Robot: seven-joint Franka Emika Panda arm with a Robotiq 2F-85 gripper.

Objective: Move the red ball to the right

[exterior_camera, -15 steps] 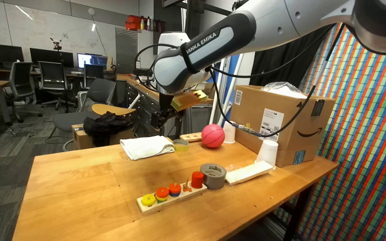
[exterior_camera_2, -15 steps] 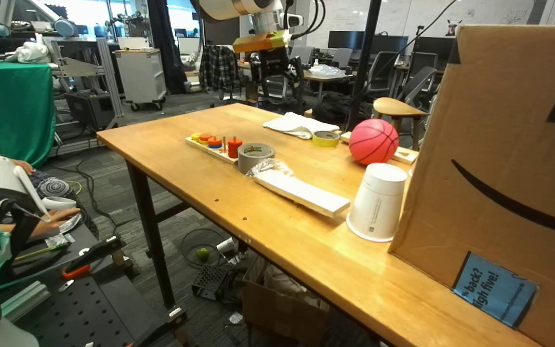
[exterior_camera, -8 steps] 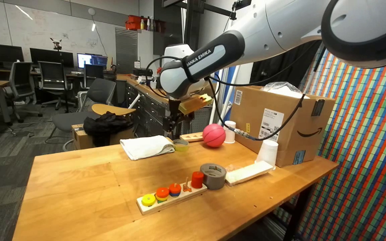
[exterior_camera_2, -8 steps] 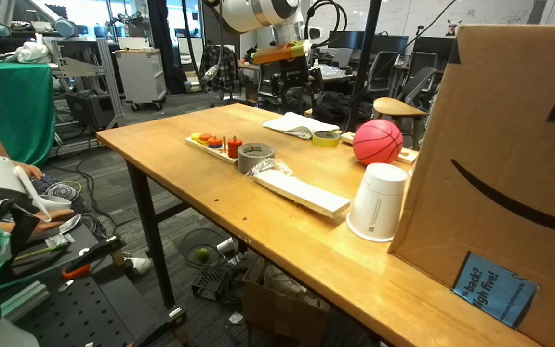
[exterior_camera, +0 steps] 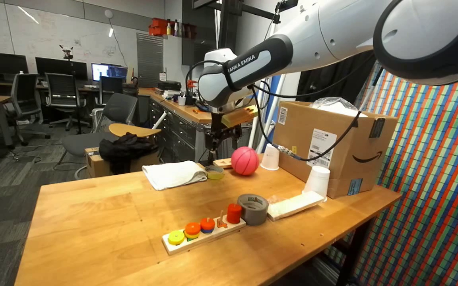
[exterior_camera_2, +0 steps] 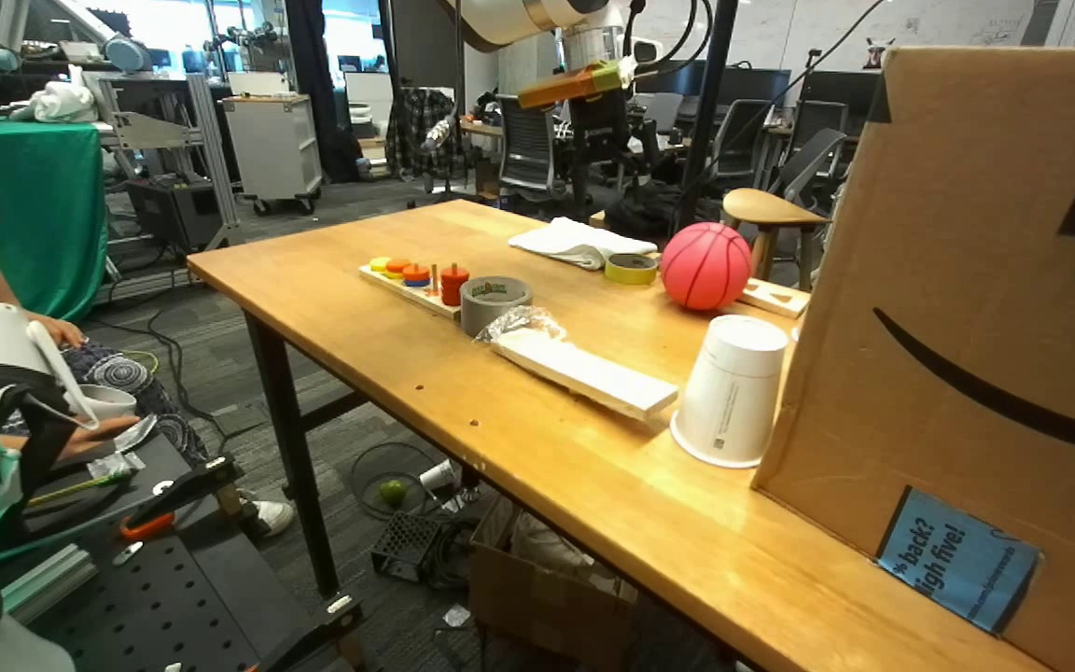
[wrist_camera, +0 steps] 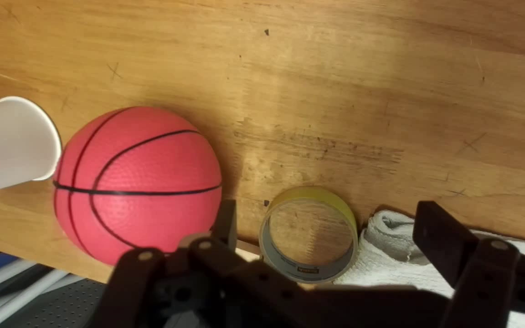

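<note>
Red ball [exterior_camera: 245, 161]: resting on the table [exterior_camera: 94, 222], toward its far side in an exterior view, just beside the rear cup [exterior_camera: 270, 157]
Claw [wrist_camera: 325, 219]: fingers spread well apart, the yellow tape [wrist_camera: 310, 193] showing in the gap in the wrist view; one finger overlaps the ball's edge there, contact cannot be told
Robot arm [exterior_camera: 304, 43]: reaching in from the upper right in an exterior view
Yellow tape: lying flat between ball and white towel [exterior_camera: 174, 174]
Wooden strip [exterior_camera_2: 771, 298]: behind the ball, partly hidden by it
Peg board [exterior_camera: 204, 235]: carrying coloured discs, one end just beside the grey tape [exterior_camera: 253, 210]
White block [exterior_camera: 295, 204]: between the grey tape and the front cup [exterior_camera: 317, 182]
Both cups: upside down, beside the cardboard box [exterior_camera: 344, 167]
</note>
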